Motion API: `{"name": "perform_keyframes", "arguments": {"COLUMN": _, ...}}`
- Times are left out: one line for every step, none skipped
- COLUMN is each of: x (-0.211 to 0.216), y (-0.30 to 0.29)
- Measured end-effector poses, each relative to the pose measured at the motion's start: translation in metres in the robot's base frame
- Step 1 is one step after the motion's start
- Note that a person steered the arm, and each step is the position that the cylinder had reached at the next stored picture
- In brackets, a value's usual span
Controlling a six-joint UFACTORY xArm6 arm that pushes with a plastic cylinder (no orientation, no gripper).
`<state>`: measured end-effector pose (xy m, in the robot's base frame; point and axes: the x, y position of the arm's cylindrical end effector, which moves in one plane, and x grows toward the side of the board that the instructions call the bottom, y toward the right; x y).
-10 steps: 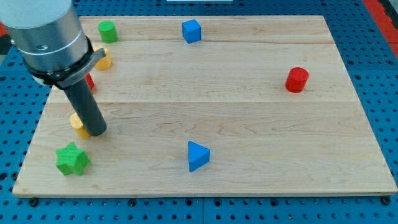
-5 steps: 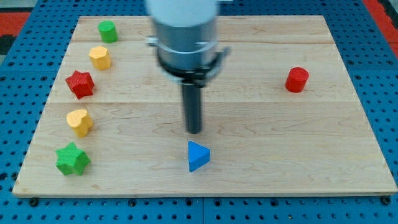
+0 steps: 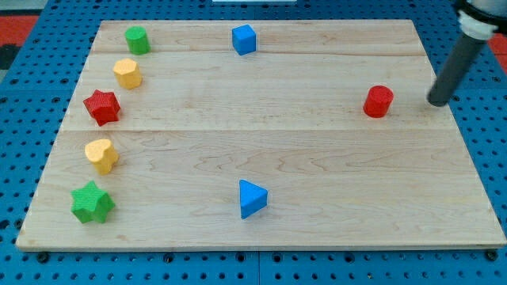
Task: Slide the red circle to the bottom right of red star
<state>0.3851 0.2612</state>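
Note:
The red circle [image 3: 379, 101] stands on the right part of the wooden board. The red star [image 3: 102, 107] lies far off at the board's left side. My tip [image 3: 436, 102] is down at the board's right edge, a short way to the right of the red circle and level with it, not touching it. The rod rises from there toward the view's top right corner.
Down the left side lie a green cylinder [image 3: 137, 39], a yellow hexagon [image 3: 127, 73], a yellow heart [image 3: 101, 155] and a green star [image 3: 92, 203]. A blue cube [image 3: 244, 39] sits at the top middle, a blue triangle [image 3: 252, 198] at the bottom middle. The board [image 3: 317, 198] rests on a blue pegboard.
My tip has swept from the left side by the yellow heart, across the middle above the blue triangle, to the right edge beside the red circle. No block has moved.

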Motion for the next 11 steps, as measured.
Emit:
{"name": "perform_keyframes", "arguments": {"x": -0.002, "y": -0.063}}
{"name": "perform_keyframes", "arguments": {"x": -0.002, "y": -0.107}}
{"name": "perform_keyframes", "arguments": {"x": -0.002, "y": -0.105}}
{"name": "perform_keyframes", "arguments": {"x": -0.002, "y": -0.105}}
{"name": "perform_keyframes", "arguments": {"x": -0.002, "y": -0.104}}
{"name": "perform_keyframes", "arguments": {"x": 0.004, "y": -0.090}}
{"name": "perform_keyframes", "arguments": {"x": 0.020, "y": -0.084}}
{"name": "perform_keyframes", "arguments": {"x": 0.022, "y": -0.099}}
{"name": "perform_keyframes", "arguments": {"x": 0.022, "y": -0.158}}
{"name": "perform_keyframes", "arguments": {"x": 0.022, "y": -0.230}}
{"name": "perform_keyframes", "arguments": {"x": 0.022, "y": -0.227}}
